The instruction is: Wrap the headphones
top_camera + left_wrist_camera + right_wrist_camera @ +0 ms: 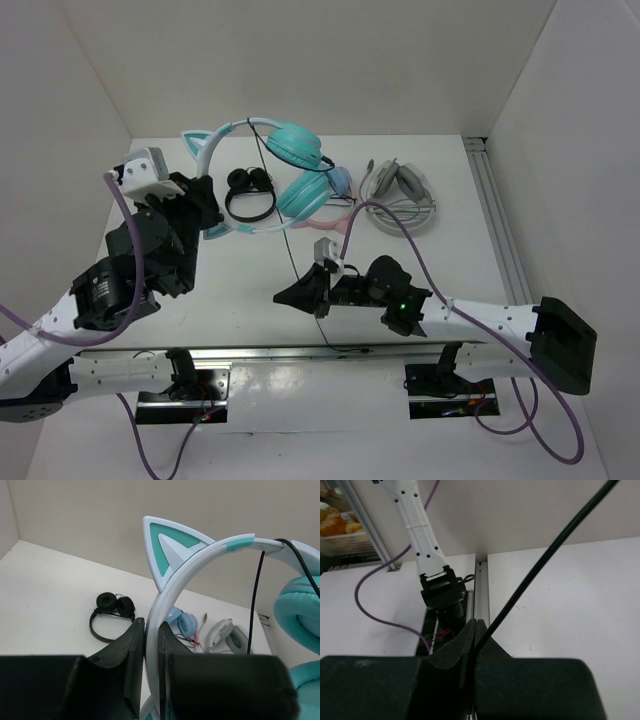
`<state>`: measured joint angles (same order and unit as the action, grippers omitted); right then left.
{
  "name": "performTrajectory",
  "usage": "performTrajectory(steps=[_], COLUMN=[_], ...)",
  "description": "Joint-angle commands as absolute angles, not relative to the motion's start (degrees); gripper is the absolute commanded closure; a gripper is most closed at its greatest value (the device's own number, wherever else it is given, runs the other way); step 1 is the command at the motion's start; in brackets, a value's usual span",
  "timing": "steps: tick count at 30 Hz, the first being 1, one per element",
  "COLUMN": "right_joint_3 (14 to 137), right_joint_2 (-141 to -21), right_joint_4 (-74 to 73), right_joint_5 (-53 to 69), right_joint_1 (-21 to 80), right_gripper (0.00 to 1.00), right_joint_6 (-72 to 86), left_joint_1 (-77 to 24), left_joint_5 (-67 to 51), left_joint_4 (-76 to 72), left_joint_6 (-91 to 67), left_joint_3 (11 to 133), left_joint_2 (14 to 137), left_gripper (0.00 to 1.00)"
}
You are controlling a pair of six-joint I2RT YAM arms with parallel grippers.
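Showing the headphones (297, 148) held above the far side of the table (250, 290): the headband (200, 562) is clamped by the left gripper (151, 630), and the black cable (545, 555) is pinched by the right gripper (475, 630).

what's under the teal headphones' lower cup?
The pink pair: one light blue cup and some pink band stick out past the teal headphones. The rest is covered; contact can't be told.

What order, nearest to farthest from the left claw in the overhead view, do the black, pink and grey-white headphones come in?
Counting from the left gripper:
1. The small black headphones, just to its right.
2. The pink pair, further right, mid-table.
3. The grey-white pair, far right.
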<state>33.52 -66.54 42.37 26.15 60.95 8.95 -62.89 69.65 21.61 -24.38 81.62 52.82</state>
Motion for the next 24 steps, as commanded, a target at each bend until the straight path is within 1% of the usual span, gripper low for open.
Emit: performTrajectory(steps=[1, 3, 4, 5, 7, 8, 9, 10, 16, 21, 24], right_joint_3=[35.9, 35.9, 35.9, 35.9, 36.4, 36.4, 37.0, 37.0, 39.7, 40.9, 40.9], right_joint_2=[-66.1, -66.1, -66.1, -66.1, -66.1, -66.8, -66.8, -67.3, -67.3, -64.8, -62.7], right_joint_4=[43.5, 42.8, 42.8, 42.8, 42.8, 42.8, 42.8, 42.8, 41.5, 40.3, 40.3], right_joint_5=[26.5, 24.0, 23.5, 22.5, 22.0, 20.8, 20.0, 20.0, 24.1, 27.1, 28.4], right_joint_1=[64.2, 66.4, 66.4, 67.1, 67.8, 67.8, 67.8, 67.8, 68.8, 70.0, 70.5], right_gripper=[0.97, 0.97, 0.96, 0.93, 0.91, 0.91, 0.91, 0.91, 0.9, 0.82, 0.81], right_joint_6=[8.1, 7.6, 7.6, 7.6, 7.6, 7.6, 7.6, 7.6, 7.6, 8.1, 8.6], left_joint_1=[-62.8, -62.2, -61.3, -60.6, -59.3, -58.5, -58.5, -58.5, -57.0, -51.3, -46.9], left_joint_5=[78.4, 79.6, 79.6, 79.6, 78.3, 78.3, 77.5, 77.5, 78.7, 74.6, 70.8], left_joint_4=[0.8, -0.5, -0.5, 1.1, 5.5, 10.3, 12.2, 12.7, 6.0, 11.7, 16.6], left_joint_6=[-19.3, -17.1, -17.1, -18.1, -23.4, -25.6, -29.2, -29.3, -23.0, -26.2, -29.9], left_joint_3=[82.3, 81.2, 81.2, 81.2, 81.2, 81.8, 82.4, 82.4, 79.0, 78.3, 78.3], left_joint_2=[52.0, 52.8, 52.8, 53.5, 54.3, 55.0, 55.6, 55.6, 56.2, 57.3, 58.7], left_gripper=[1.0, 1.0, 1.0, 1.0, 1.0, 1.0, 1.0, 1.0, 1.0, 1.0, 1.0])
